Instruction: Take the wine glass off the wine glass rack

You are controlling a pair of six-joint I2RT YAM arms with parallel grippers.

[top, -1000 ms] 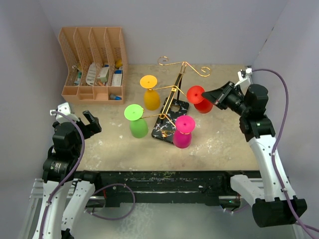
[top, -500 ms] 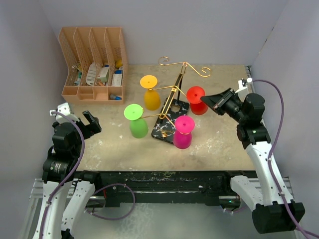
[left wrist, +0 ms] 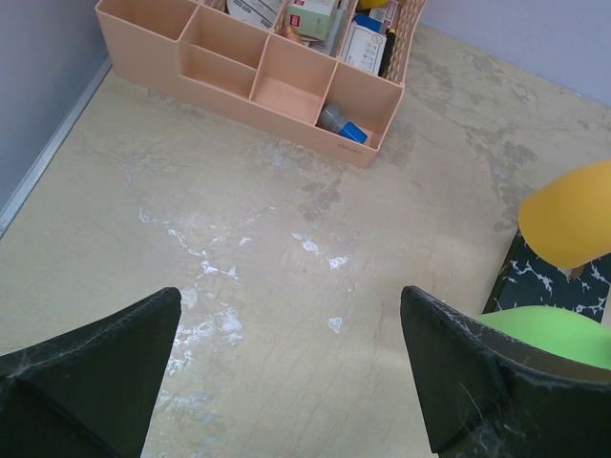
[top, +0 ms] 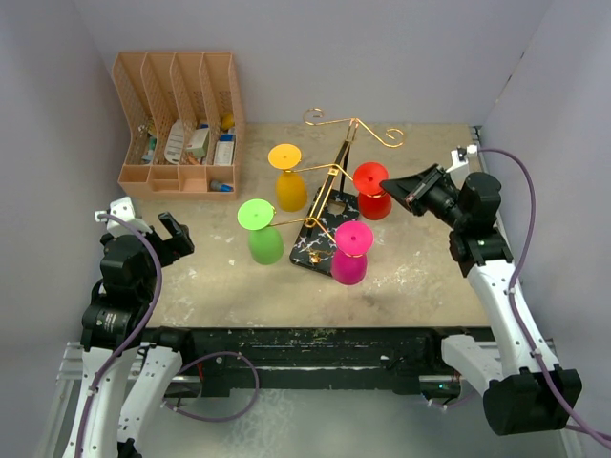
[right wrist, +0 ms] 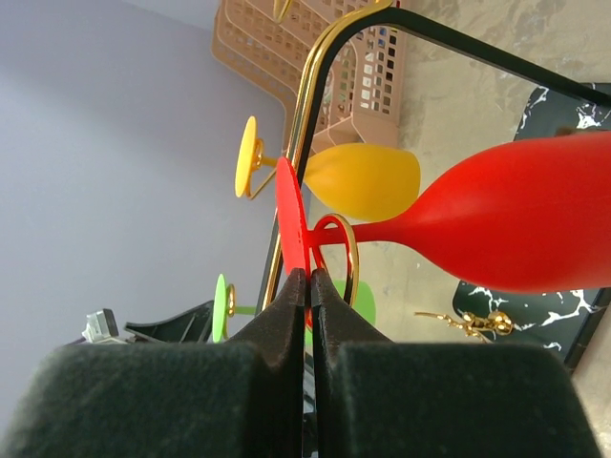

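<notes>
**tk_:** Right arm has crept in toward the wine glass rack (top: 315, 246) over the last second, and the red wine glass (top: 373, 198) has swung a bit left with it. Right gripper (right wrist: 304, 279) is clenched tight, with the rim of the glass's foot running straight into the seam between its tips. Looks like a pinch on the foot to me.

**bolt9:** So we're at the unhooking bit?

**tk_:** I'd say so. Glass hangs bowl-down on the rack's right side, stem sitting inside a gold curl (right wrist: 334, 250). Next move probably needs the stem slid out sideways through the curl, not yanked — otherwise the whole rack could tip.

**bolt9:** Anything in the way?

**tk_:** Pink glass (top: 349, 256) hangs just beside it, nearer the arms. Yellow glass (top: 289, 186) and green glass (top: 262, 239) are on the other side. Left gripper (left wrist: 288, 301) sits released, jaws wide over bare table (left wrist: 267, 239), well apart from it all. Peach organiser (top: 177, 119) is off in the far-left corner — no bother.
</notes>
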